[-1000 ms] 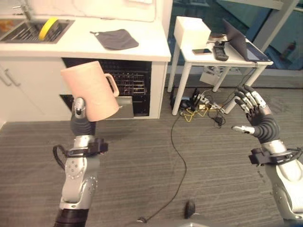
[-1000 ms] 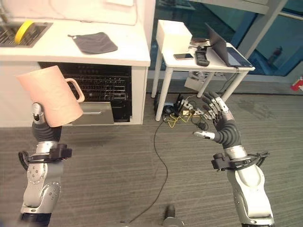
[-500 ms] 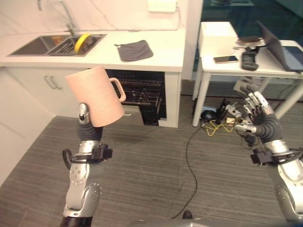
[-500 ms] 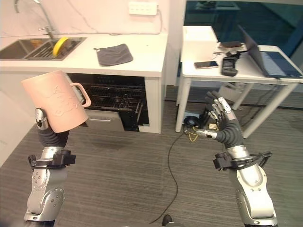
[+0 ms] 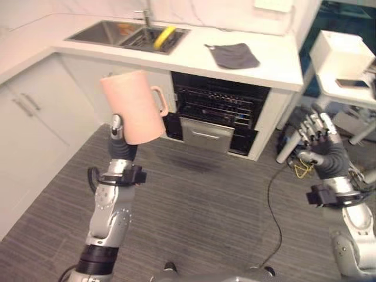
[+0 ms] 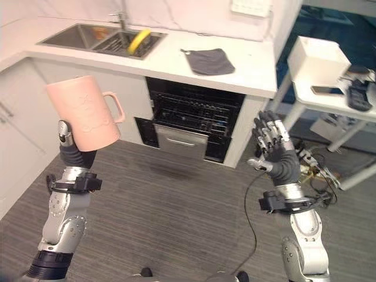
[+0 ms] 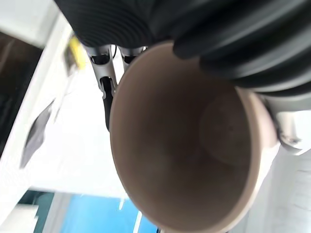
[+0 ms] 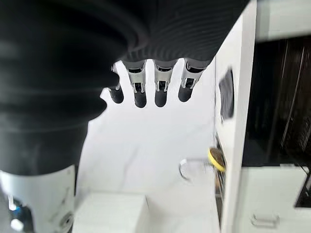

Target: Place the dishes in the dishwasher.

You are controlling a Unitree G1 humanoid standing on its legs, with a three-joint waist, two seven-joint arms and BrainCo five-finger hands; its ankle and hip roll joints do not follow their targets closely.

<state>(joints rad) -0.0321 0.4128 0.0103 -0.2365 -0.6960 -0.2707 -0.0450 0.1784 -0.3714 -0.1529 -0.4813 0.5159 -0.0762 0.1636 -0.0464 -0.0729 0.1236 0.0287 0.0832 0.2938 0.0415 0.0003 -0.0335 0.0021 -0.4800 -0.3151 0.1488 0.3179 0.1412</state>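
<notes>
My left hand (image 5: 117, 130) is shut on a large pink mug (image 5: 132, 113), held tipped over at chest height with its handle toward the counter. In the left wrist view the mug's empty inside (image 7: 194, 141) shows beside my fingers (image 7: 105, 93). Past the mug, the dishwasher (image 5: 217, 108) stands open under the white counter, its dark racks showing and a silver front panel (image 5: 205, 134) low at its mouth. My right hand (image 6: 274, 154) is raised to the right with straight, spread fingers (image 8: 141, 92) and holds nothing.
A sink (image 5: 117, 34) with a yellow item (image 5: 165, 35) sits at the counter's far left, and a grey cloth (image 5: 235, 54) lies above the dishwasher. White cabinets (image 5: 35, 111) line the left. A white side table (image 6: 352, 106) with a white box (image 6: 317, 59) stands right.
The whole picture has swung, so the camera moved: the dishwasher now sits ahead and the cabinets show at left. The mug stays in my left hand; the right hand stays open.
</notes>
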